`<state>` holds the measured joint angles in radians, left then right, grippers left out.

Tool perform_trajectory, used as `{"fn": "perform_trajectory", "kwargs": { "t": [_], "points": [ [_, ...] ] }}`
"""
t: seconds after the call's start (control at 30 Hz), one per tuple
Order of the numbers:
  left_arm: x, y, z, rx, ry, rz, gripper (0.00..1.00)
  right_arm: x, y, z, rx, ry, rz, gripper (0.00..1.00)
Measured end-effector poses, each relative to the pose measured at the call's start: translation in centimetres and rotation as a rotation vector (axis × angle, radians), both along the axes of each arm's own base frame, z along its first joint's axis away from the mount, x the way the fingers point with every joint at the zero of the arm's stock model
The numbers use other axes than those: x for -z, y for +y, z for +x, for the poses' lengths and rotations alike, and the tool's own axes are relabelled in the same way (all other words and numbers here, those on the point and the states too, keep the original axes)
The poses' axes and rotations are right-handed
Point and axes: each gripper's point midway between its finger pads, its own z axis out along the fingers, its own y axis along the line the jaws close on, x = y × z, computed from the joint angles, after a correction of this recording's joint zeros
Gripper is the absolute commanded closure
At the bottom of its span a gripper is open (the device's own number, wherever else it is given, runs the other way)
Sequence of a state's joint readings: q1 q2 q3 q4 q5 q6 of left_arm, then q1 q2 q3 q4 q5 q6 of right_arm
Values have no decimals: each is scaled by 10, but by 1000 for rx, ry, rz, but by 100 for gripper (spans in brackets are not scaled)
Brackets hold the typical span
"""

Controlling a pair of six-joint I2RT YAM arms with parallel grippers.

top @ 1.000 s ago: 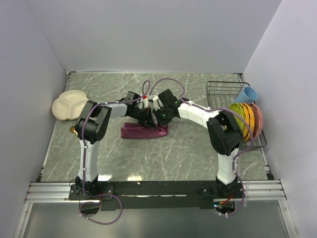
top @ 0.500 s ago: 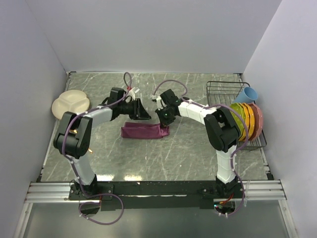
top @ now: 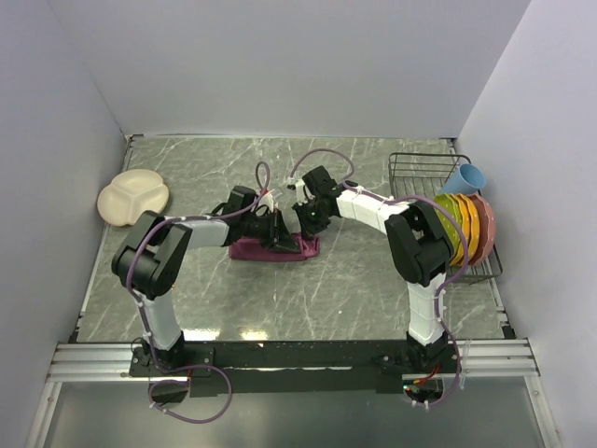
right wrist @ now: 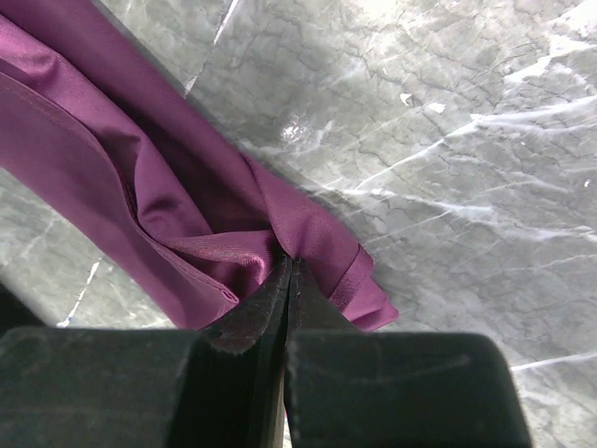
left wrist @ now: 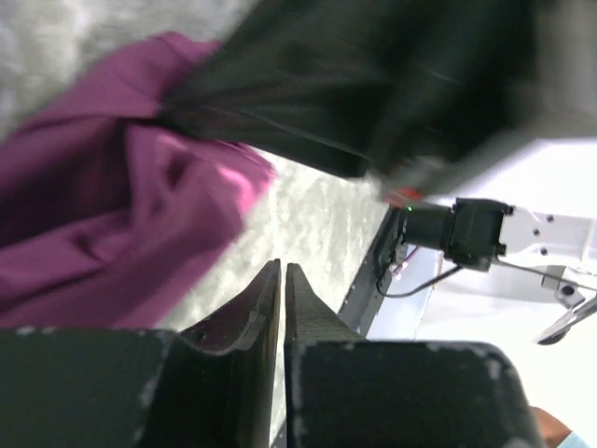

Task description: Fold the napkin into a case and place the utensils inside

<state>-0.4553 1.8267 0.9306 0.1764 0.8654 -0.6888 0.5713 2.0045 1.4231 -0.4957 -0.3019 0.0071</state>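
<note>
The maroon-purple napkin [top: 270, 249] lies on the marble table as a narrow, rumpled folded strip. My right gripper [top: 304, 224] is at its right end. In the right wrist view the jaws [right wrist: 291, 263] are shut with their tips pinching a puckered fold of the cloth [right wrist: 159, 187]. My left gripper [top: 280, 233] is over the strip's middle. In the left wrist view its jaws [left wrist: 282, 269] are shut with nothing between them, the cloth [left wrist: 112, 224] lies to their left, and the right gripper's black body [left wrist: 373, 84] is above. The blue fork and gold spoon are not in view.
A cream divided plate [top: 133, 198] sits at the far left. A wire dish rack [top: 420, 173] at the right holds several coloured plates [top: 464, 224] and a blue cup [top: 467, 177]. Walls close in the table on the left, right and back.
My left gripper pulled away from the napkin, then came back over its middle. My right gripper stayed at the strip's right end.
</note>
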Motion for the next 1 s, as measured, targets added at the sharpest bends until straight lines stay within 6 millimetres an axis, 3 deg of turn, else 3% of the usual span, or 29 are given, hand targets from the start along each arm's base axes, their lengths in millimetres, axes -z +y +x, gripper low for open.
{"fn": "perform_trajectory", "kwargs": {
  "t": [0.27, 0.53, 1.0],
  "points": [
    [39, -3, 18, -62, 103, 29, 90, -5, 3, 0, 17, 17, 18, 100],
    [47, -5, 40, -119, 135, -10, 90, -8, 3, -2, 19, 30, 19, 100],
    [56, -6, 49, -132, 194, -7, 90, -16, 6, -5, 30, 85, 70, 100]
  ]
}}
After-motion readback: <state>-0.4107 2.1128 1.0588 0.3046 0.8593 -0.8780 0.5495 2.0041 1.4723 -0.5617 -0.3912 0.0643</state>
